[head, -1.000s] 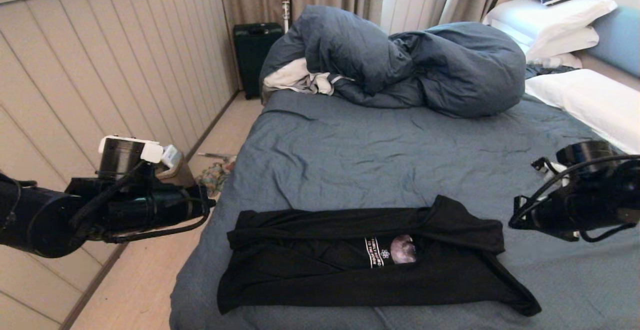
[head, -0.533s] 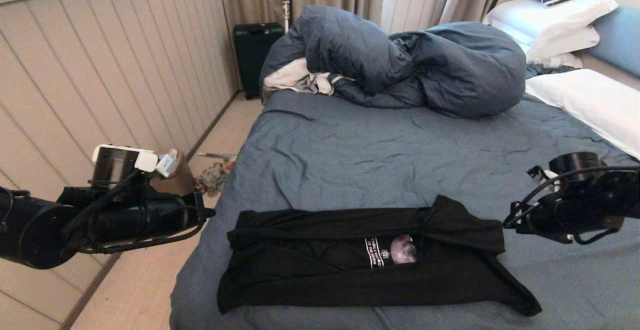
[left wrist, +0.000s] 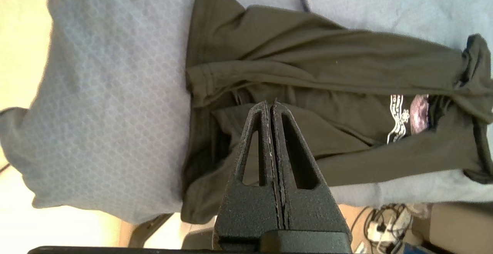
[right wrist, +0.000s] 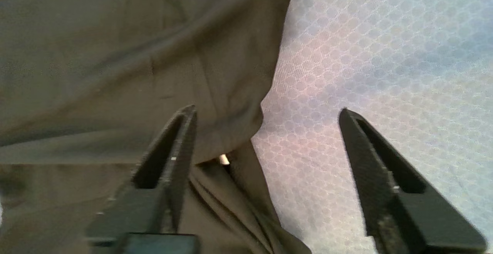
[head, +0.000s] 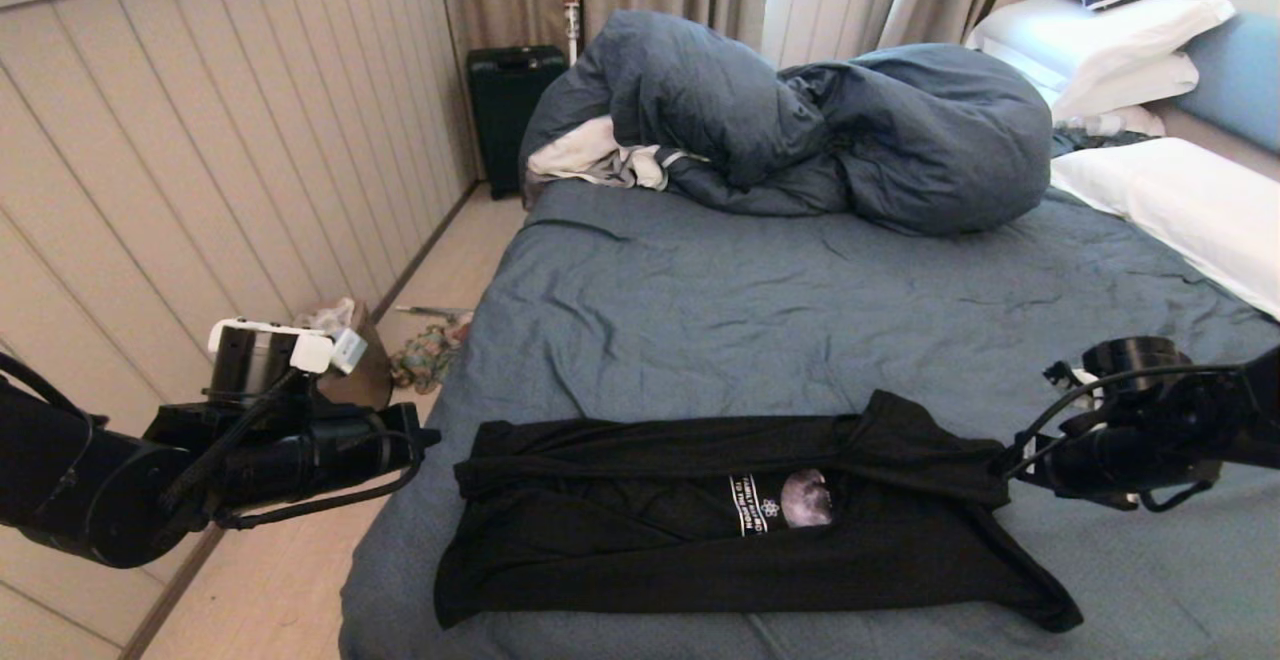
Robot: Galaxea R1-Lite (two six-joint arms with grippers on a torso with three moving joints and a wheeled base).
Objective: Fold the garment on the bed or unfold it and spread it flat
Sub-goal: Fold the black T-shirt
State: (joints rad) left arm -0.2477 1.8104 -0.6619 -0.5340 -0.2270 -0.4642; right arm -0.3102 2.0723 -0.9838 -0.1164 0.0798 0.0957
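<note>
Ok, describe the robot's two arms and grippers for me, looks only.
Both arms are glossy black tubes with thin black cables looped alongside. The left arm carries a white block on a black cylinder. The left gripper and right gripper have matte black, tapered fingers with long slots cut through.

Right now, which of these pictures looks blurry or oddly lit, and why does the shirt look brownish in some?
Head view: sharp and evenly lit, daylight from the window behind; the garment reads true black on the bed. Left wrist view: washed out, so the shirt turns olive-brown, and the floor glares pale yellow behind the left gripper. Right wrist view: soft and smeared, with the right gripper close to the cloth.
</note>
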